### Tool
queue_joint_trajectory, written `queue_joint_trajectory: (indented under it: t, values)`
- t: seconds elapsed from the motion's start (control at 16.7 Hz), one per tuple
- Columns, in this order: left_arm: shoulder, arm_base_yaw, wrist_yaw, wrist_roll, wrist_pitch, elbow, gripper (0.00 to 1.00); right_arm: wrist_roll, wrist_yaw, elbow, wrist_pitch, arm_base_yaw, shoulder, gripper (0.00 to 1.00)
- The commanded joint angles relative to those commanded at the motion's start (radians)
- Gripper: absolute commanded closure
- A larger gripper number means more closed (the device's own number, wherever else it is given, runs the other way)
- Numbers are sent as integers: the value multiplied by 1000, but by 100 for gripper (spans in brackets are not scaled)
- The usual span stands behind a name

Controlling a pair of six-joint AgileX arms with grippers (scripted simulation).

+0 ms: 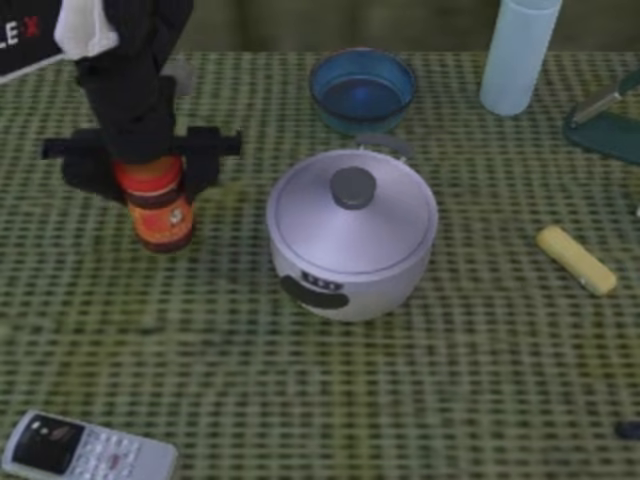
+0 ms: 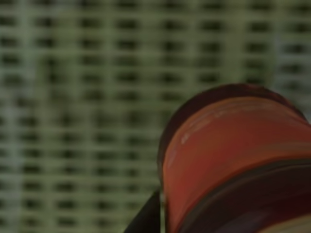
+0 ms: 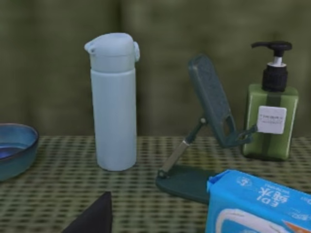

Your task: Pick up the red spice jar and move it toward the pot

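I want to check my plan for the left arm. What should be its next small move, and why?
Probably carry the red spice jar toward the top view's right, to the pot. The left gripper is closed around the jar near its lid, and a strip of bare mat separates jar and pot. Whether the jar is off the mat, I cannot tell.

One red spice jar point(image 1: 160, 205). One lidded metal pot point(image 1: 352, 232). One blue bowl point(image 1: 362, 89). One pale-blue flask point(image 3: 113, 100). One dark green folding stand point(image 3: 204, 131). One green pump bottle point(image 3: 270, 116). One blue tissue pack point(image 3: 257, 204). One yellow stick-shaped object point(image 1: 576, 259). One white remote control point(image 1: 88, 450). One left gripper point(image 1: 142, 158) is in sight in the top view. All of it stands on one worktop point(image 1: 320, 400) covered in green mesh.
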Motion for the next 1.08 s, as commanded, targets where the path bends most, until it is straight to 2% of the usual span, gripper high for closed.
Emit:
queue_joint_trajectory:
  t: [0.24,0.48,1.08]
  values:
    - [43,-1,1,3,117,-71,100,0,0,0,0,0,0,0]
    - [50,-1,1,3,130,-81,100,0,0,0,0,0,0,0]
    - [50,-1,1,3,130,-81,25,0,0,0,0,0,0,0]
